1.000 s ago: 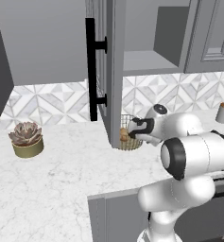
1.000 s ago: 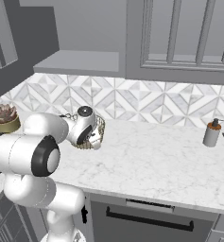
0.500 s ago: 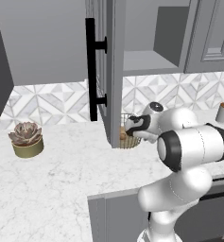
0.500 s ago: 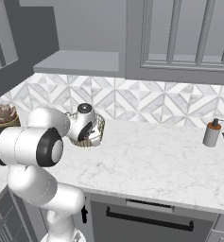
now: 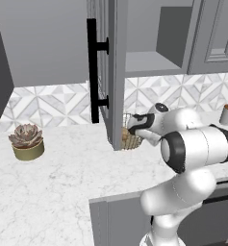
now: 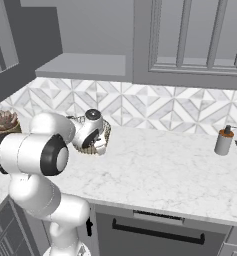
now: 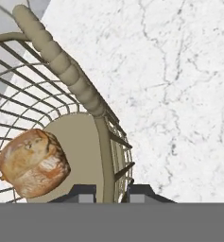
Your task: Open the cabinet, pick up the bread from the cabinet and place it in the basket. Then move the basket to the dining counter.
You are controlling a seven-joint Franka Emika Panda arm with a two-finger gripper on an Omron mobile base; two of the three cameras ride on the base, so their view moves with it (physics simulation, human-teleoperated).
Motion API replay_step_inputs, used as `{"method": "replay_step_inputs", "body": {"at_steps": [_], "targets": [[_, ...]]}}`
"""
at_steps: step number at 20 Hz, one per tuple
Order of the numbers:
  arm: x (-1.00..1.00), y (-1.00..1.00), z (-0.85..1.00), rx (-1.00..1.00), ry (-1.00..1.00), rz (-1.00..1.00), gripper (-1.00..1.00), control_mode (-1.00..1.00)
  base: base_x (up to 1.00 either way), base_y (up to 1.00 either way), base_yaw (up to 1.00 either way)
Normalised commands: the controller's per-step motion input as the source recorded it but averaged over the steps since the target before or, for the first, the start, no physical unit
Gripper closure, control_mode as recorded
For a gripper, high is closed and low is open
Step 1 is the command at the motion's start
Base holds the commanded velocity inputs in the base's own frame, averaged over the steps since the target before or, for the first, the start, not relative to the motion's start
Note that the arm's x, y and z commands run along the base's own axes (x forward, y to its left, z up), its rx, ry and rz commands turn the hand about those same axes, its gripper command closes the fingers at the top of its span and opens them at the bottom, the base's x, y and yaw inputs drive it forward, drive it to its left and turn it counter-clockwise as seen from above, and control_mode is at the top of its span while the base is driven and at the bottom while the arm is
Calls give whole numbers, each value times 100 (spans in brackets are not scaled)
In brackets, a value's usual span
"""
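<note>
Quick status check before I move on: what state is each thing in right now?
cabinet: door open.
bread: lying in the basket, on its tan base.
basket: upright on the marble worktop, rim between the gripper's fingertips.
gripper: open around the basket's rim.
</note>
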Motion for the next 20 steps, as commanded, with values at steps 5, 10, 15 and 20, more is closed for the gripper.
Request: {"method": "replay_step_inputs", "body": {"at_steps": [5,10,15,20], "targets": [[-77,-5,4,1,0,-2,100,-100,0,0,0],[-22,0,85,0,0,-7,100,-100,0,0,0],[-72,0,100,0,0,-4,100,-100,0,0,0],[-100,-8,83,0,0,0,100,-100,0,0,0]]}}
